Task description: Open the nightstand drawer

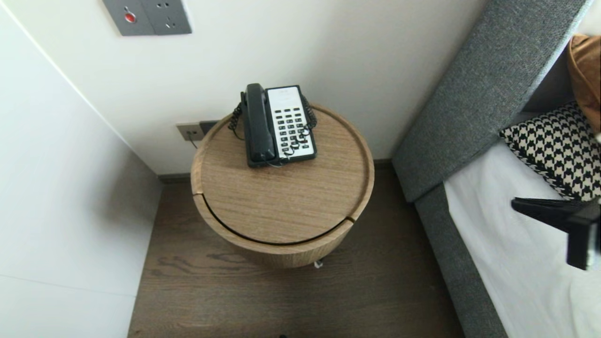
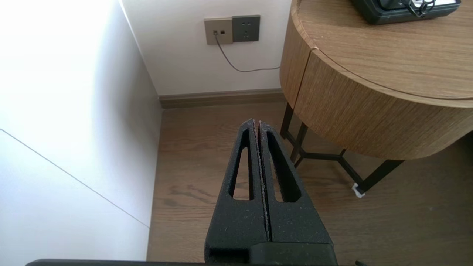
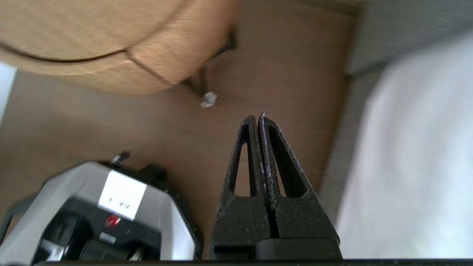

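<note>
Hovering over the grey-framed bed with a white sheet, the right gripper has its fingers pressed together on nothing. The left gripper, closed and empty too, hangs low above the brown wooden floor beside the round light-wood surface. The black-and-white corded desk telephone sits at that surface's back edge by the wall, well apart from both.
</note>
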Available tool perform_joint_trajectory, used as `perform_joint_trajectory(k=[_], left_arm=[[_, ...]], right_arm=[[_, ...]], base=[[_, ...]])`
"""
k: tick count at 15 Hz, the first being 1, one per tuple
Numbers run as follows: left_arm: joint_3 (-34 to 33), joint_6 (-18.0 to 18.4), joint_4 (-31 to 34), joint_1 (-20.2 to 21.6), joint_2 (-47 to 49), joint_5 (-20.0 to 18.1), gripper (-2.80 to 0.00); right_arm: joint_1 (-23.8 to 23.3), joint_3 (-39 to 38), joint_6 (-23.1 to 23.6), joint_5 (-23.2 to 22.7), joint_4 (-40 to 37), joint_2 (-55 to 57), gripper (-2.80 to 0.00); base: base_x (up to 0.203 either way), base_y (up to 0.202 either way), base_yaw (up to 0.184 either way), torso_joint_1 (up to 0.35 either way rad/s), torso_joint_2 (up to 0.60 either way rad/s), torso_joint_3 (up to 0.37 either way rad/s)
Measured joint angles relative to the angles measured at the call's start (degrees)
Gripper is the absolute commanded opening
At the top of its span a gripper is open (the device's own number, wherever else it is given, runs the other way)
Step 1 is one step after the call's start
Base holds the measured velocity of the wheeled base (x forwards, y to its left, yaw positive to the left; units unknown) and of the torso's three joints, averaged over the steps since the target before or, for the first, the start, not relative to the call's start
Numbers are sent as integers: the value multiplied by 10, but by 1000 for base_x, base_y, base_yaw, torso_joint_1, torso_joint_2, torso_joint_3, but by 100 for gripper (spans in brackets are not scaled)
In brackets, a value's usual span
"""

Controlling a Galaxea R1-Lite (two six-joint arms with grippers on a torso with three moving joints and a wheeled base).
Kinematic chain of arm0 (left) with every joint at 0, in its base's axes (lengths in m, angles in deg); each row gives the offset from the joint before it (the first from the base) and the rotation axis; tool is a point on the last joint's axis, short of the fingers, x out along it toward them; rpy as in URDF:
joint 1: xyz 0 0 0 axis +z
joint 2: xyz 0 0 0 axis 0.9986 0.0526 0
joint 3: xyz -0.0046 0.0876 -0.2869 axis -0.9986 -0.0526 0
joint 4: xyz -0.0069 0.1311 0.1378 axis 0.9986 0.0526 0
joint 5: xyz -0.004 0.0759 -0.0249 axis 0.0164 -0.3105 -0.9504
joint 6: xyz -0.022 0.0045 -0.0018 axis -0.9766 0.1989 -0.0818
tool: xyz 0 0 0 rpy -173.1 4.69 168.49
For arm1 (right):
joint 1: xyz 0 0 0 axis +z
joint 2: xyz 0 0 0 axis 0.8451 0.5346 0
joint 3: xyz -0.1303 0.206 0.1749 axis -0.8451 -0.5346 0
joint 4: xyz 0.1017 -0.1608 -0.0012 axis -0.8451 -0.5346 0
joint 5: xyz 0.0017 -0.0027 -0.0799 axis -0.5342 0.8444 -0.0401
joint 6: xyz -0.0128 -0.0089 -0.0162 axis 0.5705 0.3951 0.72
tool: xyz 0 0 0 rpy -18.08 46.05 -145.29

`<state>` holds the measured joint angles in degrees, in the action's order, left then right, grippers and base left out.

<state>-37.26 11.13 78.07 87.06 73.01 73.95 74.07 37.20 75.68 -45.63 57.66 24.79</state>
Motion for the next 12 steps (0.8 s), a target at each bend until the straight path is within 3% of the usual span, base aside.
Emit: perform_joint_trajectory(k=[5, 12], left_arm=[[0, 0, 0, 0, 0, 0, -280], [0, 0, -5, 0, 0, 0, -280]], right_arm=[[79, 53, 34, 0, 19, 154, -280], [149, 222, 61, 14, 20, 346, -280]], base=[[0, 0, 0, 0, 0, 0], [0, 0, 0, 0, 0, 0]])
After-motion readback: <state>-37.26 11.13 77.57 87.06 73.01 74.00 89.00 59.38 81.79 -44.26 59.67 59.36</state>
